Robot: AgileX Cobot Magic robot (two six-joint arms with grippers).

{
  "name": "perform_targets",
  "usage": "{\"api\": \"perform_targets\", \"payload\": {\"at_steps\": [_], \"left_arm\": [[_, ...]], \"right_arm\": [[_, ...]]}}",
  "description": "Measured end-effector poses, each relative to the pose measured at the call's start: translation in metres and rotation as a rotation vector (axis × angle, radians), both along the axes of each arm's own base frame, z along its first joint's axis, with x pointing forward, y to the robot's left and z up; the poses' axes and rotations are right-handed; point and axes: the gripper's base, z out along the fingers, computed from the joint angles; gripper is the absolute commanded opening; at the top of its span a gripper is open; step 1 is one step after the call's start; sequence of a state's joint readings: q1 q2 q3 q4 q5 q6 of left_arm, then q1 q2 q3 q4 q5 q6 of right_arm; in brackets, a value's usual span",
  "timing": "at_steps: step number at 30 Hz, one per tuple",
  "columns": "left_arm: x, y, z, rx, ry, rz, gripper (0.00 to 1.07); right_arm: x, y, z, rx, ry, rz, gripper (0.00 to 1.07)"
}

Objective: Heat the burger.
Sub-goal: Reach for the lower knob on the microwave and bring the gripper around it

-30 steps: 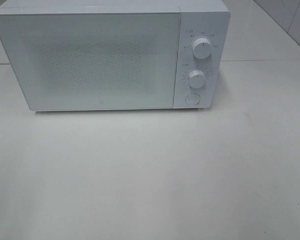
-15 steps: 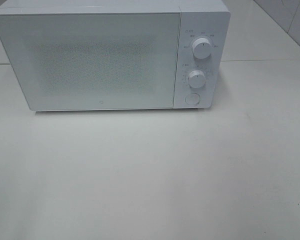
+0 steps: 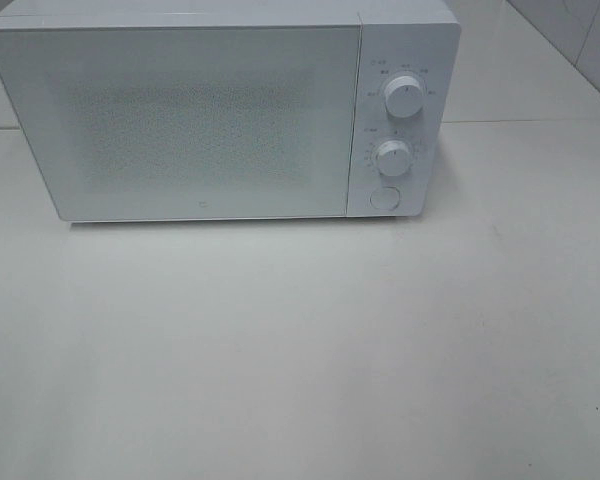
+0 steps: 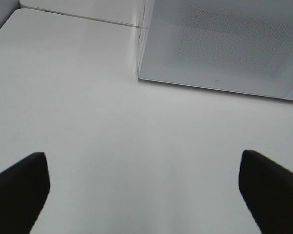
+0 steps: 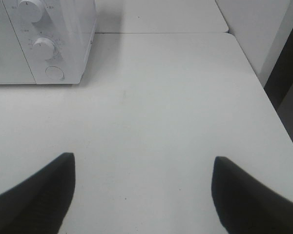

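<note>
Burger: not visible in any view, can't tell where it is. Microwave (image 3: 200, 120) is boxy with a smooth white shell. Its door is shut and the window is a fine dotted mesh I can't see through. Side panel has an upper knob (image 3: 404, 97), a lower knob (image 3: 393, 157) and a flat round button (image 3: 384, 197). Tabletop (image 3: 300, 350) is matte white. My left end effector (image 4: 142, 161) and right end effector (image 5: 142, 163) have dark wedge-shaped fingers, spread wide and grasping nothing above the tabletop.

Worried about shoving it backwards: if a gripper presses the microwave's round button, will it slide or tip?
Probably stays put: the microwave looks wide and boxy, flat on the table. Tipping seems unlikely; the round button sits low on its front. That smooth surface might allow slight sliding.
</note>
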State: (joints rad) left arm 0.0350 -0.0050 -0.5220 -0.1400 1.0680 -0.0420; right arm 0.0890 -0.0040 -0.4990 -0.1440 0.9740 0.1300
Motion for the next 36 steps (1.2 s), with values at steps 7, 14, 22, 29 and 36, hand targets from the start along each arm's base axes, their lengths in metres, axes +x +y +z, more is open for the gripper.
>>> {"api": "perform_targets", "payload": {"at_steps": [7, 14, 22, 29, 36], "left_arm": [[0.0000, 0.0001, 0.0000, 0.011, -0.001, -0.004, 0.98], [0.0000, 0.0001, 0.0000, 0.012, -0.001, -0.005, 0.98], [0.0000, 0.0001, 0.0000, 0.012, -0.001, -0.004, 0.98], [0.0000, 0.0001, 0.0000, 0.012, -0.001, -0.004, 0.98], [0.0000, 0.0001, 0.0000, 0.012, -0.001, -0.004, 0.98]], "right_arm": [[0.0000, 0.0000, 0.0000, 0.000, 0.000, 0.000, 0.73], [0.0000, 0.0000, 0.0000, 0.000, 0.000, 0.000, 0.73], [0.0000, 0.0000, 0.0000, 0.000, 0.000, 0.000, 0.73], [0.0000, 0.0000, 0.0000, 0.000, 0.000, 0.000, 0.73], [0.0000, 0.0000, 0.0000, 0.000, 0.000, 0.000, 0.73]]}}
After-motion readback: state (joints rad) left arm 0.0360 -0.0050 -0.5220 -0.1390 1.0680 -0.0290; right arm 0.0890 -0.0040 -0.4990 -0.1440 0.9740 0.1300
